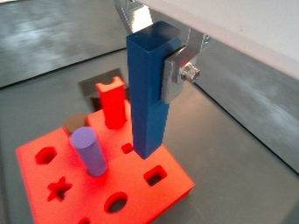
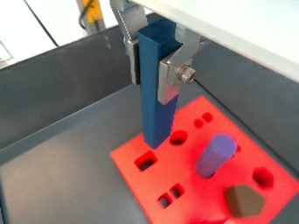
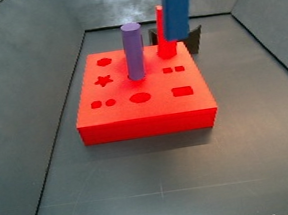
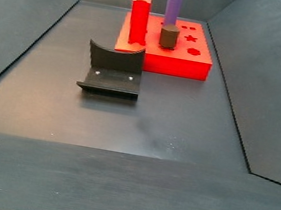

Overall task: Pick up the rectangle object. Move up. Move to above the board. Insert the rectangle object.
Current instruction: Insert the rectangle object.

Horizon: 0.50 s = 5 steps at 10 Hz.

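Claw (image 1: 158,52) seen in both wrist views near the upper middle of the frame, closed on the rectangle object (image 1: 149,92), silver fingers (image 1: 181,70) pressed against the bar's upper sides. Held upright, the blue bar hung above the board (image 1: 70,197), its lower end over the red top near a rectangular hole. Same grip shown in a wrist view from another angle: claw (image 2: 158,57) clamped on the rectangle object (image 2: 159,96), bar end high over the board (image 2: 187,188) beside small slots.

Found in a side view at upper centre: the blue rectangle object (image 3: 177,4) rising out of the frame's top edge, over the far right part of the board (image 3: 149,119). Claw itself cut off by the frame there. Stood in the board: a purple cylinder (image 3: 133,50) near the centre and a red post (image 3: 162,31) just beside the blue bar.

Seen in a side view from the opposite end: the board (image 4: 179,58) at upper centre on the dark floor (image 4: 141,117), with red post (image 4: 138,21) and purple cylinder (image 4: 173,9) upright in it. Placed in front of the board, at centre left: the fixture (image 4: 111,69).
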Available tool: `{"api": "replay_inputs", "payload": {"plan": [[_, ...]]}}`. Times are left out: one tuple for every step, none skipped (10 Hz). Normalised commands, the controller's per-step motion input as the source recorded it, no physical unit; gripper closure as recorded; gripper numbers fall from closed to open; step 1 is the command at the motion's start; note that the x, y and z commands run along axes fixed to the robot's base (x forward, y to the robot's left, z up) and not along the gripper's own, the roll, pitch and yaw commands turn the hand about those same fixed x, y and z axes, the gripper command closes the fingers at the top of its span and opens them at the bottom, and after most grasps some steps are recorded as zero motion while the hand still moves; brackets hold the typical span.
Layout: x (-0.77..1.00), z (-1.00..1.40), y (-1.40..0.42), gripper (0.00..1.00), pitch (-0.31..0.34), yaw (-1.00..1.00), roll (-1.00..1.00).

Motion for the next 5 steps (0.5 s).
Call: {"api": "replay_inputs", "payload": {"plan": [[0.46,-0.26,0.0,1.0,0.0,-0.63,0.08],[0.23,-0.31,-0.06,1.0,0.0,-0.57,0.02],[0.04,-0.45,-0.16,1.0,0.06,-0.36,0.02],[0.05,-0.49,-0.13,1.0,0.067,-0.18,0.0],[0.09,-0.48,-0.03,1.0,0.036,-0.06,0.0]]}}
